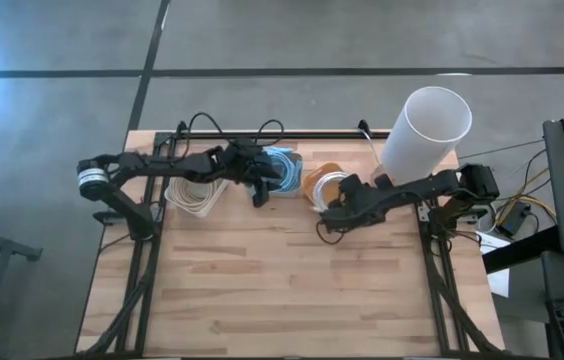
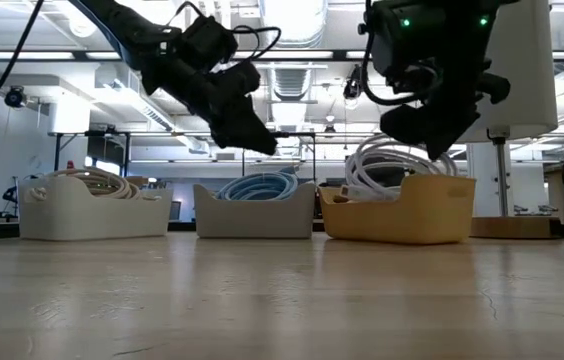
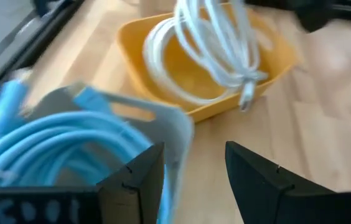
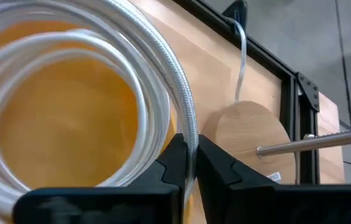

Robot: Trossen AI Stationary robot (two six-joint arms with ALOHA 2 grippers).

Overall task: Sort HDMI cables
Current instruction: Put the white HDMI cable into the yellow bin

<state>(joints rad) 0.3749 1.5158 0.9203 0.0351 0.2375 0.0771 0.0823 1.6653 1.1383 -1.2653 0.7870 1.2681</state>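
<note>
HDMI cables sit sorted by colour into three small bins along the table's far edge; going from the left, the white bin (image 2: 94, 212) holds the beige coils (image 2: 97, 181), heaped just above its rim; next, the grey bin (image 2: 254, 211) holds the light blue coils (image 2: 259, 186), and the left gripper (image 2: 245, 128) hovers above it with its fingers parted and nothing between them, which suggests it has nothing left to carry there; in the left wrist view the two dark fingers stand apart over the grey bin's near wall, with bare wood showing between them; further right, the yellow bin (image 2: 399, 219) holds the white coils (image 2: 387, 170); the right gripper (image 4: 190, 163) is above it, its fingers pinched closed on a loop of white cable (image 4: 174, 81), held over the bin so that the coil can drop in with its like; judging from the layout, sorting is nearly finished; a tall white lamp shade (image 1: 425, 130) stands at the right, clear of the bins.
</note>
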